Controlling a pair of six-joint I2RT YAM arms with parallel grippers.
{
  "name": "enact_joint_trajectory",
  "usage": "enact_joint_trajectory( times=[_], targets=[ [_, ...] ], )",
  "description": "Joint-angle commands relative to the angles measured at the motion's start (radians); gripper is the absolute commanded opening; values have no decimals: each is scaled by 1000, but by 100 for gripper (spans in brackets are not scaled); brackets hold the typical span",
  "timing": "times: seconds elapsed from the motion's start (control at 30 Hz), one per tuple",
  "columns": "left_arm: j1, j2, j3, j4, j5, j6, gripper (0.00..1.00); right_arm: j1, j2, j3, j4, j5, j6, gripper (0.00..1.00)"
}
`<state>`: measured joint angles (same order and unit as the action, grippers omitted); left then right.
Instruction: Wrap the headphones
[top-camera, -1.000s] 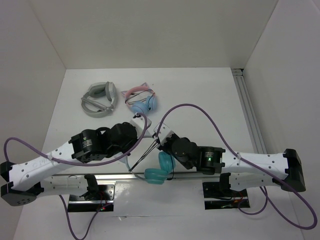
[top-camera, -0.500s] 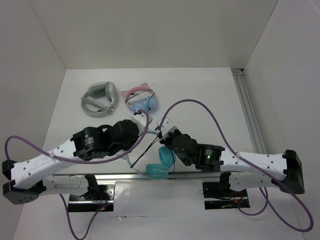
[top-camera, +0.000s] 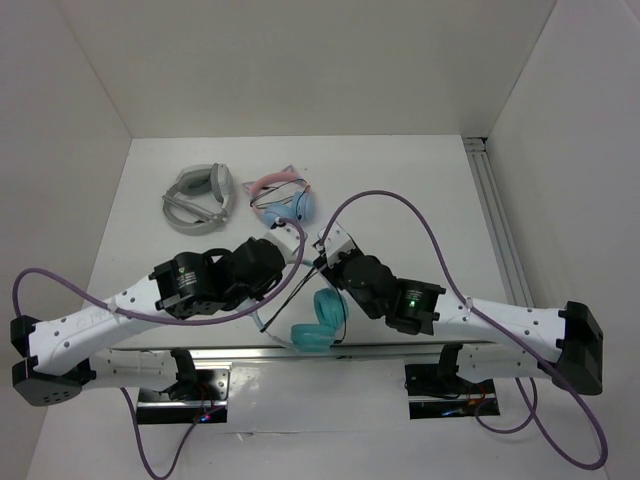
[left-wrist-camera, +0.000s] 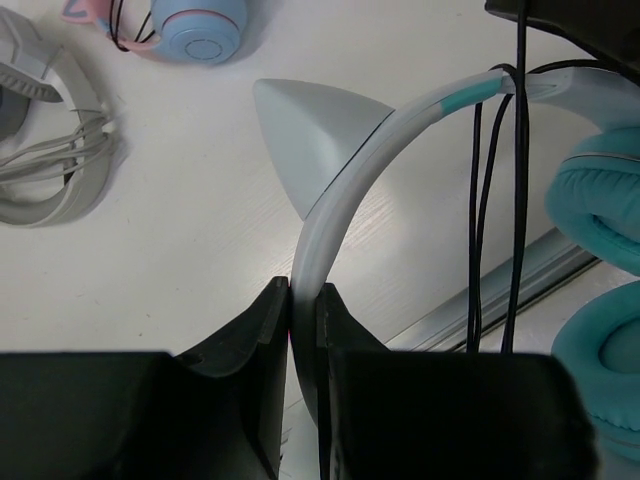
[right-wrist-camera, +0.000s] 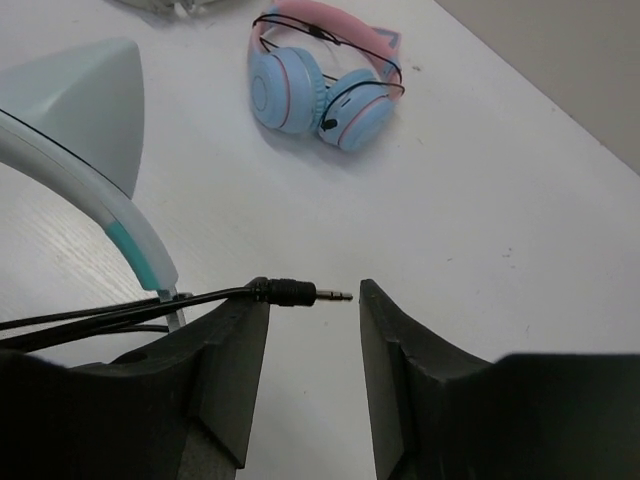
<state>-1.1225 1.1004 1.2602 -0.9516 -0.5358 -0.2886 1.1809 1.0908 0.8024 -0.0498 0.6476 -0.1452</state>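
Gripping is seen on the left: the left end effector (left-wrist-camera: 303, 296) is clenched on the thin pale headband (left-wrist-camera: 345, 195) of the headphones (top-camera: 320, 318), the band being pinched edge-on between the two dark fingers, with a cat-ear point (left-wrist-camera: 312, 130) standing just above the grasp. The headphones are found low in the top view, near the front edge of the tabletop (top-camera: 420, 190), between the two arms, and the teal ear cups (left-wrist-camera: 600, 215) are seen at the right of the left wrist view. The thin black cable (left-wrist-camera: 520, 210) is laid over the headband in several strands where the teal insert begins, and it hangs down from there. Over on the right, the right end effector (right-wrist-camera: 312, 298) is shown released, its jaws set well apart, and the cable's plug (right-wrist-camera: 300, 293) is seen in the gap between them, pinched by neither; the cable is led off to the left across the left finger. Whether the cable rests on that finger cannot be told. Farther back on the tabletop, a pink-banded pair (top-camera: 283, 198) with light blue cups and a grey-white pair (top-camera: 200, 200) are seen side by side, well apart from both end effectors.
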Motion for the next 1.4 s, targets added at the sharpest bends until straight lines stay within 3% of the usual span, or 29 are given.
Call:
enact_joint_trajectory(
  times=[0.0,0.43,0.6,0.73,0.9,0.97,1.13,1.37],
  targets=[
    [-11,-16,68,-44,0,-20,0,-76,14,-34,60,63,19,48],
    [18,4,82,-15,33,-21,0,-171,52,-46,93,-14,50,54],
    [53,42,62,8,54,-21,0,-242,29,-37,94,75,168,76],
    [111,90,22,91,112,-11,0,-299,18,67,-19,295,303,88],
    [176,160,-12,212,140,-35,0,-322,-8,236,-258,423,447,99],
    [197,194,-12,258,140,-75,0,-322,-46,288,-349,437,513,99],
    [248,355,53,347,126,-144,0,-322,-158,311,-392,373,536,99],
    [322,628,283,470,192,-169,0,-322,-209,320,-401,307,527,99]
  ],
)
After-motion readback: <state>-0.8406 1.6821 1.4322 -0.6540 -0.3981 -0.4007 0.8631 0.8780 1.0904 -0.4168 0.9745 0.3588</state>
